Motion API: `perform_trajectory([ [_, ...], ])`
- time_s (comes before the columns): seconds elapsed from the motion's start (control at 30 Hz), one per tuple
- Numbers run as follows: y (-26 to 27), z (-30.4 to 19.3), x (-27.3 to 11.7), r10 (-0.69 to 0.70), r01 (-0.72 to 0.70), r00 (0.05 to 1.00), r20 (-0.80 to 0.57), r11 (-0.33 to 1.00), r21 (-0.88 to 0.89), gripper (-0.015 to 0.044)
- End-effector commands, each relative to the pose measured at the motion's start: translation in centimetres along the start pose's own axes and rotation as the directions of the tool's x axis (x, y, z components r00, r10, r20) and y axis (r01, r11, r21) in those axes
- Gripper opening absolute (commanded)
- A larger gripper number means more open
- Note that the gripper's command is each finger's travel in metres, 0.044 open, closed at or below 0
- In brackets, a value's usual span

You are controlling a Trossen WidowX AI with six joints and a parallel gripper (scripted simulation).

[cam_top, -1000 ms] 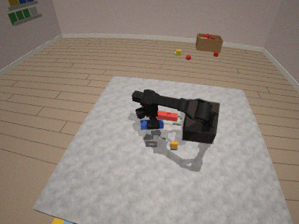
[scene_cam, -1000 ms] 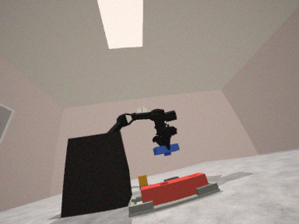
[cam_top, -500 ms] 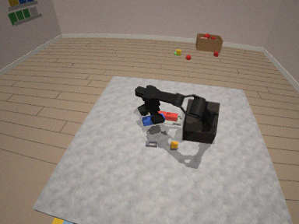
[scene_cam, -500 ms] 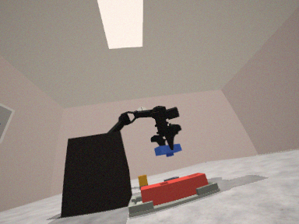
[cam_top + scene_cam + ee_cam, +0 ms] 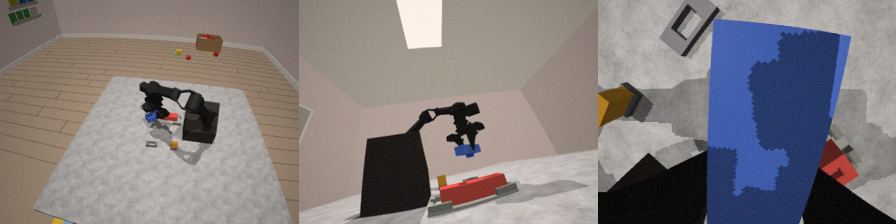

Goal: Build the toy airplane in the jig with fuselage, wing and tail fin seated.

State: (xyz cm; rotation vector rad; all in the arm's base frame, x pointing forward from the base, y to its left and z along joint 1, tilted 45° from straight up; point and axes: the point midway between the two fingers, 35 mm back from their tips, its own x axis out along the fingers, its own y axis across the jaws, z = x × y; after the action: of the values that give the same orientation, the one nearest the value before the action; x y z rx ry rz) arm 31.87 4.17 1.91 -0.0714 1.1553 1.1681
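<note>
A black parallel-jaw gripper (image 5: 159, 113) (image 5: 467, 147) clasps a blue, slab-shaped wing (image 5: 150, 117) (image 5: 462, 150) (image 5: 743, 100), probably light, rigid and best gripped mid-span, above a red block-like fuselage (image 5: 171, 116) (image 5: 474, 188) (image 5: 844, 170).

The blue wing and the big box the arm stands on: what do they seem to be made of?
The blue wing looks like matte plastic, evenly coloured with no grain; painted wood is possible. The black box could be painted wood or metal: it is dark and dull, with no telling texture.
</note>
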Motion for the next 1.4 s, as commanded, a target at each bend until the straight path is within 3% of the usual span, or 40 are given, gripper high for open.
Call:
perform_trajectory([
  [0.0,-0.6,-1.2,0.3,0.003,-0.003,1.0,-0.007,0.998,-0.057,0.0],
  [0.67,-3.3,-7.1,1.5,0.007,-0.008,1.0,-0.006,0.918,-0.397,0.0],
  [1.37,-4.6,-13.5,3.2,0.023,-0.011,1.0,0.008,0.7,-0.714,0.0],
])
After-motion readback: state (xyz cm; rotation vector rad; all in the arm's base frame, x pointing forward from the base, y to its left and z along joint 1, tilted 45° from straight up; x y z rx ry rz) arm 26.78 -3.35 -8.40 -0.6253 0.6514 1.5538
